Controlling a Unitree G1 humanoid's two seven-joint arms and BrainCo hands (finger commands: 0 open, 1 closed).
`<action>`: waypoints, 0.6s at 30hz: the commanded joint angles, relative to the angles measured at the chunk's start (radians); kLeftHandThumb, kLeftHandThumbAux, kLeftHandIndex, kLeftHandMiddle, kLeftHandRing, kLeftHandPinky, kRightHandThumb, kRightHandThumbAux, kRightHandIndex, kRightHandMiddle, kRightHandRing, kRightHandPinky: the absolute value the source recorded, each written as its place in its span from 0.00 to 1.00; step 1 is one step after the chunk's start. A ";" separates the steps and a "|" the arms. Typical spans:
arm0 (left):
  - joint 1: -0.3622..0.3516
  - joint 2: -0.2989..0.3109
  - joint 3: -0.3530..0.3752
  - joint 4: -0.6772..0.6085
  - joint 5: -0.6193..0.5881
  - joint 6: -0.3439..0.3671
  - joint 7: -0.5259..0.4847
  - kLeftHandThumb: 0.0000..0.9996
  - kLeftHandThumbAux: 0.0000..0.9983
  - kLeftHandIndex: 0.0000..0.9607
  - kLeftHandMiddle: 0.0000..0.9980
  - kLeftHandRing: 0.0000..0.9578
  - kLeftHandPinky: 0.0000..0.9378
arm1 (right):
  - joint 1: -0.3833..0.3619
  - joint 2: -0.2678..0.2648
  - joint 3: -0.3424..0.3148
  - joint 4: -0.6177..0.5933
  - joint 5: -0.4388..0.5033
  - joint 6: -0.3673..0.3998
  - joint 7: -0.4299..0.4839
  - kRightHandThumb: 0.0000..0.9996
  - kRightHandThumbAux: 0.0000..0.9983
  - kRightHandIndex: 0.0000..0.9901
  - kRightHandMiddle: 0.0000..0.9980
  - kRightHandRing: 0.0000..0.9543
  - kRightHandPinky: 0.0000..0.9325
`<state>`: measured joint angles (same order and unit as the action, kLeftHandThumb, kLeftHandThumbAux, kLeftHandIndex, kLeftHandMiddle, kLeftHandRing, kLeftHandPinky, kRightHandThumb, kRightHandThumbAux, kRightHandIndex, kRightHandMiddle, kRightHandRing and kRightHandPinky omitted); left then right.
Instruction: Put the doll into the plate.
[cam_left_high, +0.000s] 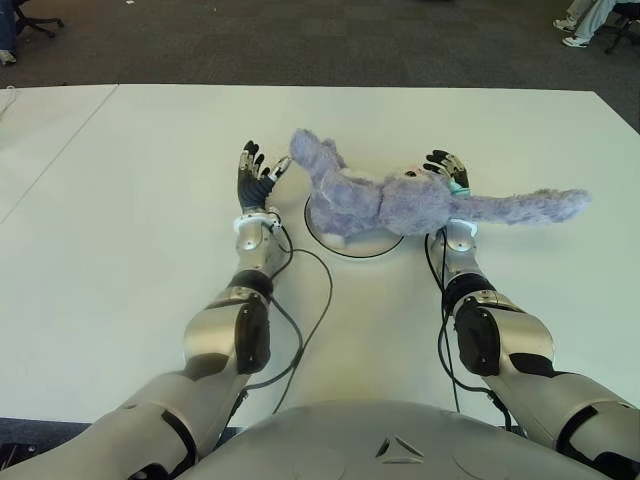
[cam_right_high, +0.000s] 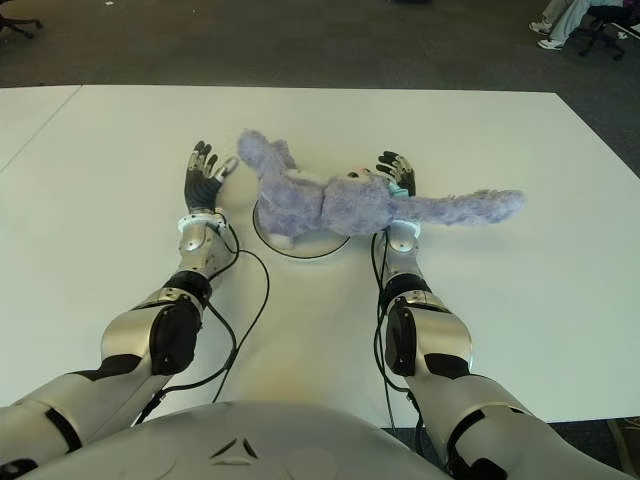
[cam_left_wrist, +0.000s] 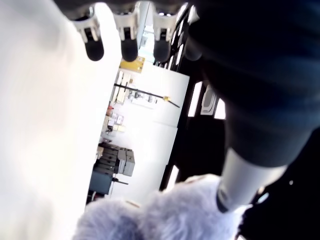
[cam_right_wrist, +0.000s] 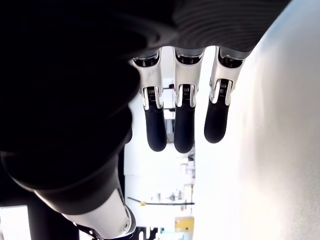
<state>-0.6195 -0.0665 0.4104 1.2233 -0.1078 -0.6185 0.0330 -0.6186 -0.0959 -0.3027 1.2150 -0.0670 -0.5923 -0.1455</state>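
Observation:
A fluffy purple doll (cam_left_high: 385, 203) lies across the white plate (cam_left_high: 355, 249), which has a dark rim and sits mid-table. One long limb (cam_left_high: 525, 207) stretches off the plate to the right, another (cam_left_high: 312, 155) reaches up left. My left hand (cam_left_high: 257, 176) is just left of the plate, fingers spread, its thumb close to the doll's upper limb. My right hand (cam_left_high: 447, 168) shows behind the doll at the plate's right side, fingers partly curled and holding nothing. Purple fur (cam_left_wrist: 165, 215) appears in the left wrist view beside the thumb.
Black cables (cam_left_high: 310, 300) run along both forearms over the white table (cam_left_high: 140, 200). Dark carpet lies beyond the far edge, with a person's feet (cam_left_high: 575, 25) at the back right and a chair base (cam_left_high: 30, 25) at the back left.

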 joint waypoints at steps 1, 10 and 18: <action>0.225 -0.025 0.079 0.123 -0.077 0.098 -0.015 0.00 0.75 0.00 0.00 0.00 0.00 | 0.243 0.084 -0.016 0.141 0.026 0.103 0.007 0.33 0.91 0.26 0.28 0.29 0.30; 0.215 -0.020 0.076 0.126 -0.070 0.149 0.006 0.00 0.72 0.00 0.01 0.00 0.00 | 0.242 0.082 -0.016 0.142 0.025 0.107 0.010 0.29 0.90 0.25 0.28 0.29 0.31; 0.212 -0.019 0.078 0.126 -0.061 0.149 -0.010 0.00 0.72 0.00 0.02 0.00 0.01 | 0.238 0.083 -0.016 0.142 0.024 0.111 0.006 0.28 0.91 0.25 0.27 0.28 0.30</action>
<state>-0.6220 -0.0690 0.4513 1.2196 -0.1290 -0.6180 0.0221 -0.6185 -0.0931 -0.3029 1.2151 -0.0669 -0.5957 -0.1433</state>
